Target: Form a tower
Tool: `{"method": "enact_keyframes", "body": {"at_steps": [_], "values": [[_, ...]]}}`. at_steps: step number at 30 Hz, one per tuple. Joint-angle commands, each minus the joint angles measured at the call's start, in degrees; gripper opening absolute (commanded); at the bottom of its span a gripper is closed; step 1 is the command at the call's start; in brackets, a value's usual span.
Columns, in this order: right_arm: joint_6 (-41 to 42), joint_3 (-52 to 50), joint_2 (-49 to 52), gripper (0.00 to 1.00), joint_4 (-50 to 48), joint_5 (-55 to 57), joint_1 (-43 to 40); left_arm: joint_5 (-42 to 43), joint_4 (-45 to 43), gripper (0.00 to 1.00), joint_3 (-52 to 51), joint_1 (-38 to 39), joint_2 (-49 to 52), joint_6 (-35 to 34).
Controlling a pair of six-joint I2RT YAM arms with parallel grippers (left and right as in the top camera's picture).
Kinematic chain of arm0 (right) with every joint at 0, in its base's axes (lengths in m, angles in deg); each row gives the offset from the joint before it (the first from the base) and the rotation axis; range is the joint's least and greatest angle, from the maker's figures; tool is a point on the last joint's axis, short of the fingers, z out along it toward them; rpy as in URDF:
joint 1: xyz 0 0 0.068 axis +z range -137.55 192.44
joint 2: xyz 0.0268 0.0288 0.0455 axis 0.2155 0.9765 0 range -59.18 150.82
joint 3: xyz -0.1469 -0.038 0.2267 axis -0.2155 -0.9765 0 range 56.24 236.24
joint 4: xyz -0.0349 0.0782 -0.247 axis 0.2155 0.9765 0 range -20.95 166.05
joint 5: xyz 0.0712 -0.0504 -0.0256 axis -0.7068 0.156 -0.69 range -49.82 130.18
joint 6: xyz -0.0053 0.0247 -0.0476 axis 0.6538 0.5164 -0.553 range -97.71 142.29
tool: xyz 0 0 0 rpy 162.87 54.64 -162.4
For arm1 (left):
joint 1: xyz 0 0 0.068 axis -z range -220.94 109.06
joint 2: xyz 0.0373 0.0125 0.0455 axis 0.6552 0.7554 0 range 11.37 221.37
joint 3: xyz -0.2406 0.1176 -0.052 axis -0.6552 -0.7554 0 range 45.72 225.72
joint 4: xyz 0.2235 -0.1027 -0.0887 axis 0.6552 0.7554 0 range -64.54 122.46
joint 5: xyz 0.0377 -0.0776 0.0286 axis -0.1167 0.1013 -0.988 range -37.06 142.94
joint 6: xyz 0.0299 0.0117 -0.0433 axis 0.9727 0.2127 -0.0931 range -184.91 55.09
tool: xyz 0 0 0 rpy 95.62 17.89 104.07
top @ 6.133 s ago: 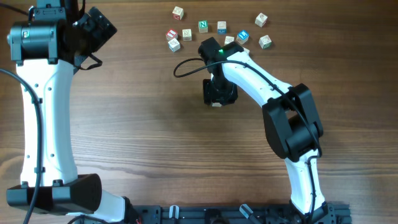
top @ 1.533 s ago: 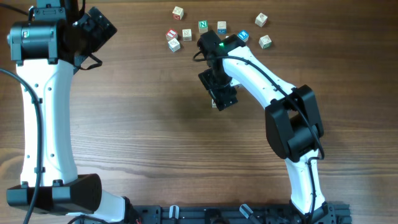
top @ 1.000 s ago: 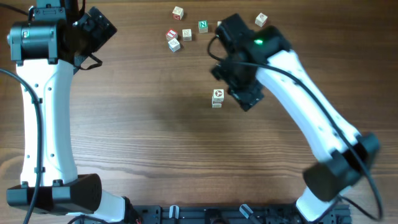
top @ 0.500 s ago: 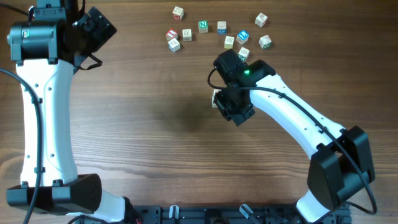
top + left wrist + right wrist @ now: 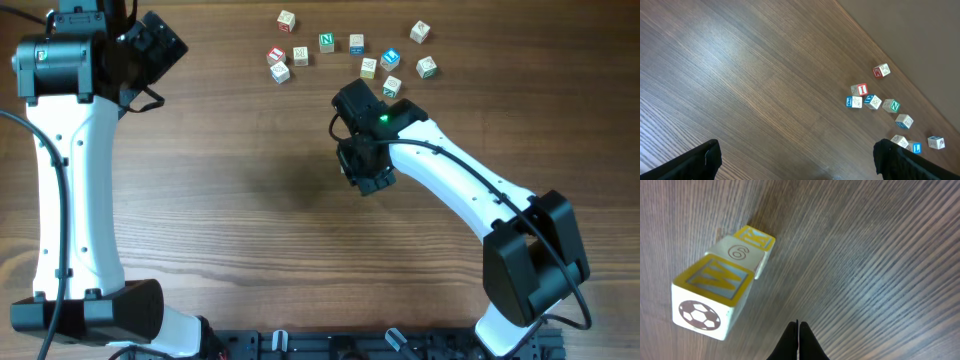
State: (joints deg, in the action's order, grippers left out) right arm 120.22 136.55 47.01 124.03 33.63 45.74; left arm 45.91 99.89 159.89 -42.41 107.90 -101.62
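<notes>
Right wrist view: we see the tower (image 5: 722, 282) standing on the wooden table (image 5: 875, 255), three pale cubes high. The top cube has a soccer ball on its upper face and a yellow-framed W on its side. The middle one bears a circled 6, and the bottom one a yellow-framed K. The edges are not quite flush.

The right gripper (image 5: 798, 335) has its fingertips pressed together with nothing between them, and it is apart from the stack.

From overhead, we cannot see the stack under the right arm's head, which is mid-table, near the loose cubes (image 5: 327, 42) at the far edge.

The left gripper (image 5: 797, 157) is spread wide and holds nothing.
</notes>
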Motion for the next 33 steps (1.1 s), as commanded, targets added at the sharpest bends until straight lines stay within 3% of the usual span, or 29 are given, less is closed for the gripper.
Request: {"method": "enact_keyframes", "body": {"at_steps": [1, 33], "values": [[2.73, -0.2, 1.36, 0.04, -0.28, 2.99, 0.13, -0.5, -0.02, 1.0, 0.0, -0.31, -0.09, 0.48], [2.75, -0.17, 3.76, 0.04, -5.05, 4.0, -1.14, -0.5, -0.02, 1.0, 0.0, -0.31, -0.11, 0.48]]}}
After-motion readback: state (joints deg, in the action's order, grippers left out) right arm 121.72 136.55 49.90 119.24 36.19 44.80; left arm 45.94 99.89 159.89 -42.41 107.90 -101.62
